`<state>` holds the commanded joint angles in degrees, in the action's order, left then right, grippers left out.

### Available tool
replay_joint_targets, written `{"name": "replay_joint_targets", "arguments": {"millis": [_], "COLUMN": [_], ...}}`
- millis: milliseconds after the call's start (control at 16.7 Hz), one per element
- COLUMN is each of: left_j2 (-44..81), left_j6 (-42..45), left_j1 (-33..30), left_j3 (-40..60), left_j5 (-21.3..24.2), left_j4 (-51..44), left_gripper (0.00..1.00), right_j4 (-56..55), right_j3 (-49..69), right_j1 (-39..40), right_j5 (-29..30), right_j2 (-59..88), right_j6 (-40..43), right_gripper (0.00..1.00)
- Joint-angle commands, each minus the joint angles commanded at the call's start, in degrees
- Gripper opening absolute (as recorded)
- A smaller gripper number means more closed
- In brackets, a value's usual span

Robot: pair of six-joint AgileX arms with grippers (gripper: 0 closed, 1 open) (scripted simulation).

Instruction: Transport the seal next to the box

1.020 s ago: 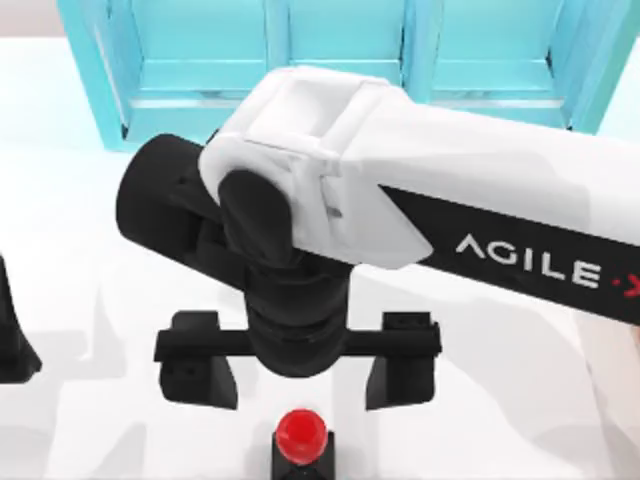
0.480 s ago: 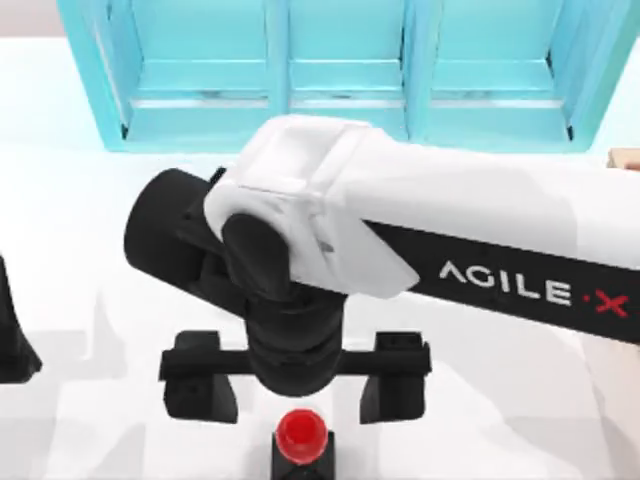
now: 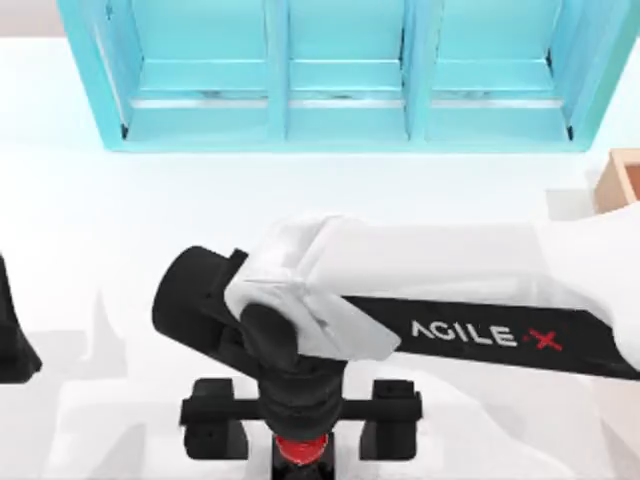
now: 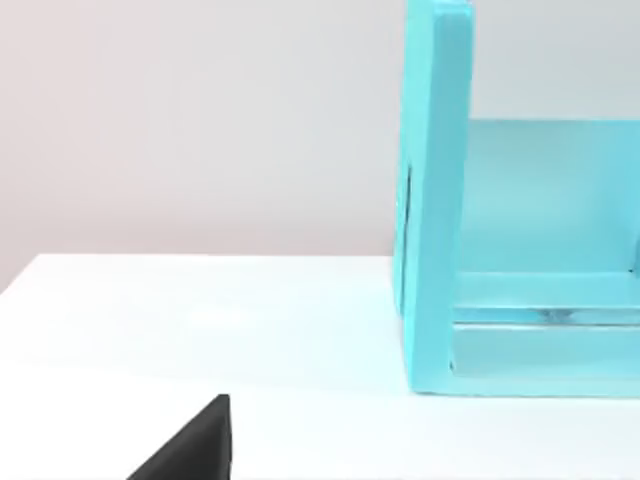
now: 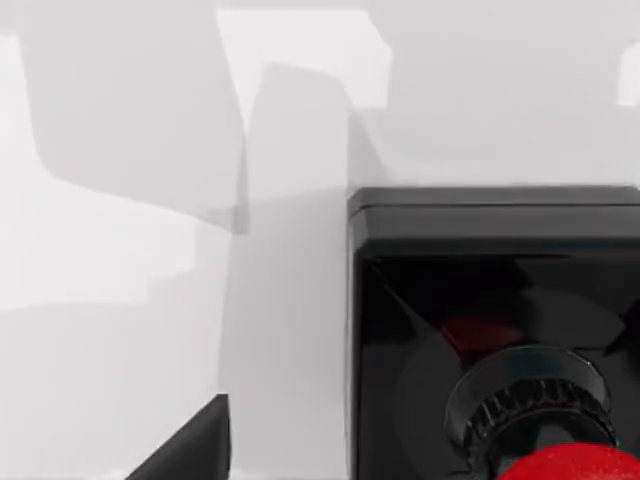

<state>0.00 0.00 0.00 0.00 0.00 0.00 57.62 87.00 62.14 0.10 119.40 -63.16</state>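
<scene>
From above, the right gripper (image 3: pixel 300 432) hangs at the tabletop's (image 3: pixel 100 230) front edge, fingers spread wide to either side of the seal (image 3: pixel 299 450), not touching it; the box (image 3: pixel 618 180) sits at the right edge, well apart; the turquoise cabinet (image 3: pixel 340 75) lines the back edge; the left arm (image 3: pixel 14 335) is parked at the left edge. The left wrist view shows the cabinet's end wall (image 4: pixel 435 200) on the tabletop; whether the left gripper is open, I cannot tell. The right wrist view shows the seal's black base (image 5: pixel 490 300) and red knob (image 5: pixel 575 466) close below.
</scene>
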Motion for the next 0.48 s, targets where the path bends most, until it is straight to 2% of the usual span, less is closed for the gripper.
{"name": "replay_joint_targets", "arguments": {"millis": [180,480], "left_j2": [0.0,0.0], "left_j6": [0.0,0.0], "left_j1": [0.0,0.0], "left_j3": [0.0,0.0], "left_j5": [0.0,0.0], "left_j4": [0.0,0.0], "left_gripper": [1.0,1.0], "right_j4": [0.0,0.0], "right_j3": [0.0,0.0], "right_j1": [0.0,0.0], "right_j5": [0.0,0.0], "right_j2": [0.0,0.0], "right_j6": [0.0,0.0], "right_gripper": [1.0,0.62]}}
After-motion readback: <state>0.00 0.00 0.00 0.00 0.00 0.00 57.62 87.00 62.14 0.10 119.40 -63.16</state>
